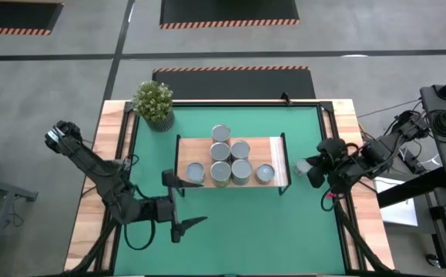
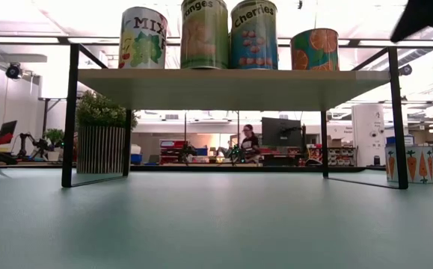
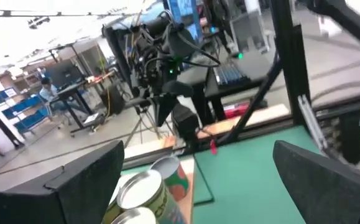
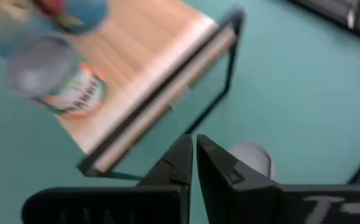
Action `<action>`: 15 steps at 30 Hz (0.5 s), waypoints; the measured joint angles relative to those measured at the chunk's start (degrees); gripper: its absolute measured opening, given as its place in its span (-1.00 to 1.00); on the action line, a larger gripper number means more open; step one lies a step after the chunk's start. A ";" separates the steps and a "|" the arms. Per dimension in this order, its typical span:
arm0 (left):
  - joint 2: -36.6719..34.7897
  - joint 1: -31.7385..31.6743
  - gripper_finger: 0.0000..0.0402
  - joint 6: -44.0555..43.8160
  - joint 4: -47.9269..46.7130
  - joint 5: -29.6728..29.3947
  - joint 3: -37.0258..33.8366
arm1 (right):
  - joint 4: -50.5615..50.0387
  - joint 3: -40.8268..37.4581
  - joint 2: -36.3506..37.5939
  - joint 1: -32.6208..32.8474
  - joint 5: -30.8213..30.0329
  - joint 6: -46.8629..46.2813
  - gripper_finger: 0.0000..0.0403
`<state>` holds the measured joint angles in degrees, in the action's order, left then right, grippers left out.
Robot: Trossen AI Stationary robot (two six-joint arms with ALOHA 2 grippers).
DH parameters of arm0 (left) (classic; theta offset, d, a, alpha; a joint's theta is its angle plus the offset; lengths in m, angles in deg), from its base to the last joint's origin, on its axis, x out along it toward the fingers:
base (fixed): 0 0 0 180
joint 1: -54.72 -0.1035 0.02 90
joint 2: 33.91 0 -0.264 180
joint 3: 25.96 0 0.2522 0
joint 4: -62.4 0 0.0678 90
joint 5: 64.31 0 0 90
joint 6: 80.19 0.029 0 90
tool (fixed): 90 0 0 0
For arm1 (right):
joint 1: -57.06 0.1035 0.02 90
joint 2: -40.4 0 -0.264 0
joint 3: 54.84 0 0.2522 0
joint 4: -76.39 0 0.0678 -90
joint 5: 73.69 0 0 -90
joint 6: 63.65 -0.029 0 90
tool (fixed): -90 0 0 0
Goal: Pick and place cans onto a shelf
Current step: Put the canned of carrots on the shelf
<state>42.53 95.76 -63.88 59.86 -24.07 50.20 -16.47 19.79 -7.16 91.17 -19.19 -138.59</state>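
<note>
Silver-topped metal cans [image 1: 230, 160] on my light-wood, black-framed shelf [image 1: 275, 146].
Labels read "MIX" [image 2: 143, 39], "Cherries" [image 2: 253, 36]; left gripper [image 1: 180, 201] gapes, right gripper [image 1: 309, 171] pinched together, empty.

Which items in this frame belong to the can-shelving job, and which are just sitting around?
Job items:
- cans on the shelf
- white can on the mat, right of the shelf, with carrot pictures in the low view
- wooden shelf
- right gripper, shut, beside that can
- left gripper, open, in front of the shelf

Bystanders:
- potted plant
- green mat
</note>
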 joint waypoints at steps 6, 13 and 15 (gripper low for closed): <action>0.05 -0.07 0.96 -2.96 -6.30 -4.81 1.30 | -0.59 -7.10 2.09 0.00 5.04 -10.89 -0.94; 0.07 -0.07 0.96 -2.30 -6.29 -11.31 1.26 | -0.59 -13.23 2.97 -2.12 6.85 -19.40 -0.94; 0.07 -0.05 0.96 -1.94 -6.23 -11.78 1.26 | -0.08 -14.79 2.92 -3.75 8.54 -19.64 -0.94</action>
<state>42.60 95.71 -65.82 53.63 -35.84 51.46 -16.55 5.00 -4.24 87.42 -10.64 -158.23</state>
